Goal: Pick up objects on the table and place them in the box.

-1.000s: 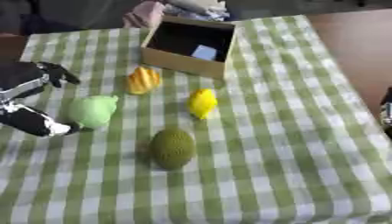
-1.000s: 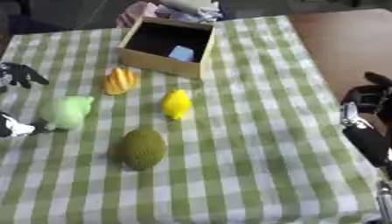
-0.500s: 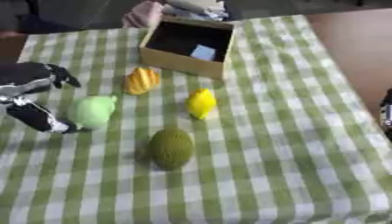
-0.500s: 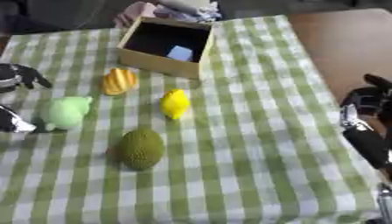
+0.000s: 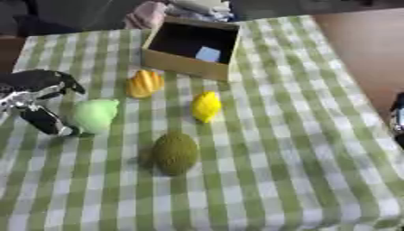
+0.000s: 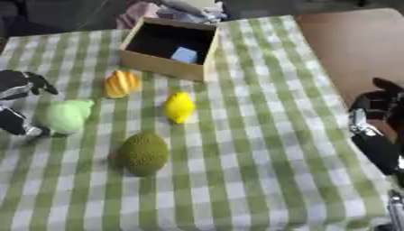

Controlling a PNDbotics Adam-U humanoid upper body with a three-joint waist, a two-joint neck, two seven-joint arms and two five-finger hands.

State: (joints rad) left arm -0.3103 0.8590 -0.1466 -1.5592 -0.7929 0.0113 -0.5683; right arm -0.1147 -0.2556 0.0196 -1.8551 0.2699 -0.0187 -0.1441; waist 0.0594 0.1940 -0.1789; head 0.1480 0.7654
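An open cardboard box (image 5: 186,66) stands at the far middle of the table, with a small light blue thing (image 5: 208,54) inside. In front of it lie a croissant (image 5: 144,83), a yellow lemon (image 5: 206,106), a light green fruit (image 5: 95,116) and a dark olive bumpy fruit (image 5: 174,152). My left hand (image 5: 30,92) is open just left of the light green fruit. Its thumb (image 5: 46,122) reaches close to that fruit's lower left side, and its fingers sit above and to the left. My right hand (image 6: 378,103) hangs open past the cloth's right edge, holding nothing.
A green-and-white checked cloth (image 5: 300,149) lies on the table. Bundled cloth and dark shapes (image 5: 170,9) lie behind the box at the far edge. Brown tabletop (image 6: 347,40) shows to the right of the cloth.
My left hand has come down slightly beside the light green fruit. The fruits, the box and my right hand have stayed put.
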